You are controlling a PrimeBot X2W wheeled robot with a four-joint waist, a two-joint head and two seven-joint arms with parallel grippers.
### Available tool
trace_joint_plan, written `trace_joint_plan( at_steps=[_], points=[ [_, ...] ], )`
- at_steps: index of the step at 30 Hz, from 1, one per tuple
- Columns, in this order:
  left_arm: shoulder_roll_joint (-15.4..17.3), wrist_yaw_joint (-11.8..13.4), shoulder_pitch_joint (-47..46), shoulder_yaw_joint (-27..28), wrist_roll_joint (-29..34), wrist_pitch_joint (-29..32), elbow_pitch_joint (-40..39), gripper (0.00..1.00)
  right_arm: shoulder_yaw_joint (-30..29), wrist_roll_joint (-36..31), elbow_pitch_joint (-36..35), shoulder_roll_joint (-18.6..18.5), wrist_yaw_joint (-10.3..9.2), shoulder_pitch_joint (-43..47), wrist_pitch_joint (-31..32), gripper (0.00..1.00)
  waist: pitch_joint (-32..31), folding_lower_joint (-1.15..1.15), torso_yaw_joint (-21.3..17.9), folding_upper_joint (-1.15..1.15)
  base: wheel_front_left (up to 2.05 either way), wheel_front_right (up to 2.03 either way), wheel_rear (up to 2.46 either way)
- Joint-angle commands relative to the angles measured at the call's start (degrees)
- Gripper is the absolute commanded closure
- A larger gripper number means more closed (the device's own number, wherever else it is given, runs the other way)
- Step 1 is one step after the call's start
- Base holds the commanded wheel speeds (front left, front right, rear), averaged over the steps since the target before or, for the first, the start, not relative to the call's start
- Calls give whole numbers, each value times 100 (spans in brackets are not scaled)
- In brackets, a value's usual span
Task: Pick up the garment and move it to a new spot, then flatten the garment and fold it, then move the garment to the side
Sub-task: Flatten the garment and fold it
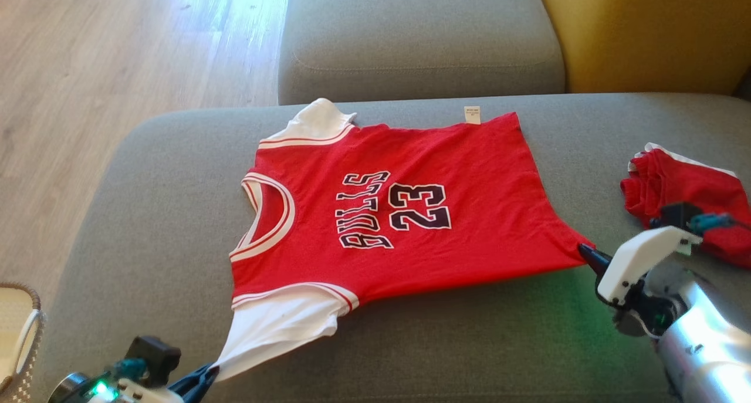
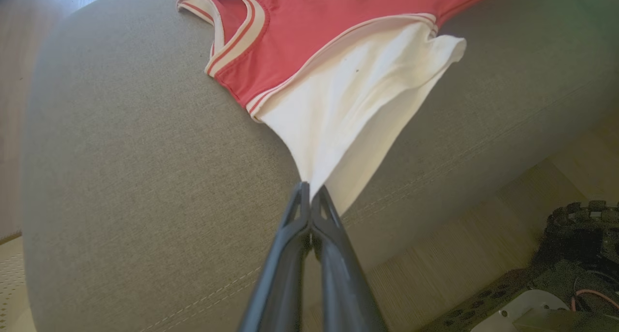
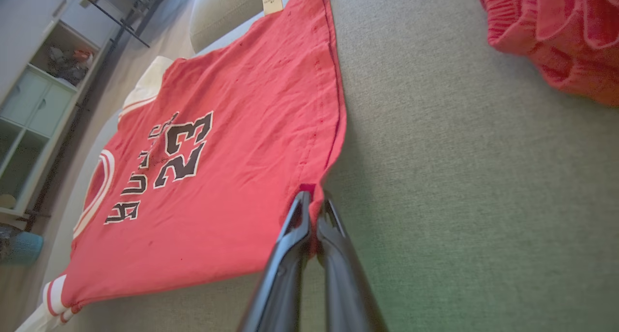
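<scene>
The left gripper (image 2: 310, 191) is clamped shut on the tip of the white sleeve (image 2: 358, 100), which is drawn to a taut point over the near edge of the grey cushion (image 1: 146, 227). The right gripper (image 3: 313, 196) is likewise closed, pinching the near corner of the red hem (image 3: 333, 109). From both pinches the jersey (image 1: 410, 215) spreads away from the robot, face up and nearly flat on the cushion. Its long axis runs crosswise, with the collar to the robot's left and the hem to its right, so the line between the two grips lies along the jersey's near side. The next move probably depends on that: a matched pull or lift from both arms would carry the near edge evenly. A second red garment (image 1: 686, 192) lies bunched just beyond the right gripper, apart from the jersey.
</scene>
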Motion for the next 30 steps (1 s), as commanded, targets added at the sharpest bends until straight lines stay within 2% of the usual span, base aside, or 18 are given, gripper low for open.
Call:
trace_joint_plan(
  at_steps=[1, 7, 12, 15, 21, 25, 30],
  points=[
    [272, 67, -230, 313, -50, -19, -193, 100, -22, 97, -200, 31, -1, 10, -109, 100, -25, 0, 4, 0, 0, 0, 0],
    [294, 271, 6, 385, -115, -103, -351, 100, -473, 291, -284, 228, -1, 368, -619, 100, -84, 0, 18, 0, 0, 0, 0],
    [256, 421, 146, 399, -118, -186, -417, 100, -743, 311, -486, 362, -1, 798, -776, 100, -87, 0, 29, 0, 0, 0, 0],
    [201, 582, 213, 448, -107, -290, -426, 100, -781, 139, -777, 411, -1, 1189, -532, 100, -54, 0, 6, 0, 0, 0, 0],
    [92, 678, 190, 409, -56, -365, -393, 100, -1054, -235, -1343, 287, -1, 1662, 83, 100, 18, 0, -11, 0, 0, 0, 0],
    [29, 691, 153, 364, -30, -390, -348, 100, -1479, -533, -1772, 277, -1, 2005, 490, 100, 57, 0, 12, 0, 0, 0, 0],
    [-6, 678, 152, 299, -21, -395, -299, 100, -2217, -998, -2692, 484, -1, 2603, 1125, 100, 81, 0, 62, 0, 0, 0, 0]
  ],
)
